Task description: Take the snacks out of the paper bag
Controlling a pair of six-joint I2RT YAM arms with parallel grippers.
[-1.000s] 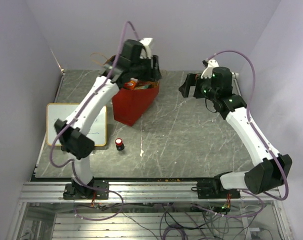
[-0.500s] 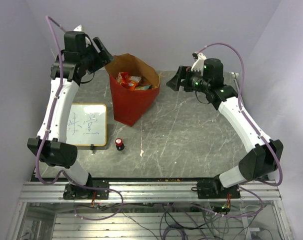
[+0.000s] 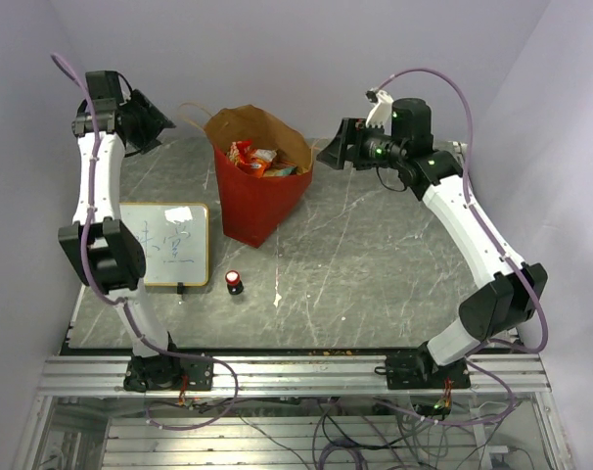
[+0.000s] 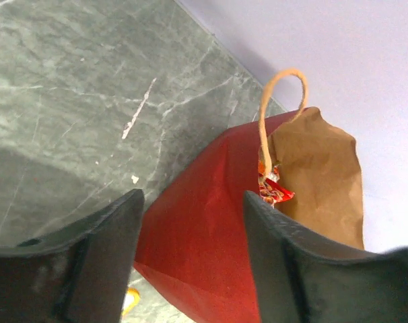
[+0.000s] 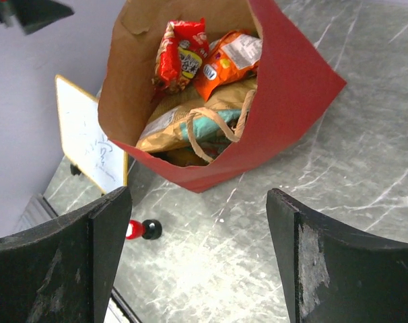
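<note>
The paper bag (image 3: pixel 260 201), red outside and brown inside, stands open at the back of the table. The snacks (image 3: pixel 262 160) lie inside it. The right wrist view shows a red packet (image 5: pixel 180 57), an orange packet (image 5: pixel 224 64), a large tan bag (image 5: pixel 184 114) and a teal pack (image 5: pixel 207 126) in the paper bag (image 5: pixel 291 87). My left gripper (image 3: pixel 152 123) is open and empty, up left of the bag. Its wrist view shows the bag's red side (image 4: pixel 211 222) and a cord handle (image 4: pixel 275 101). My right gripper (image 3: pixel 334 154) is open and empty, just right of the bag's rim.
A white board with writing (image 3: pixel 169 243) lies at the left of the table, also in the right wrist view (image 5: pixel 89 145). A small red-and-black cylinder (image 3: pixel 235 283) stands in front of the bag. Purple walls close in the back and sides.
My left arm has swung from over the bag's mouth out to the far left, uncovering the snacks. My right gripper has moved left, closer to the bag.
</note>
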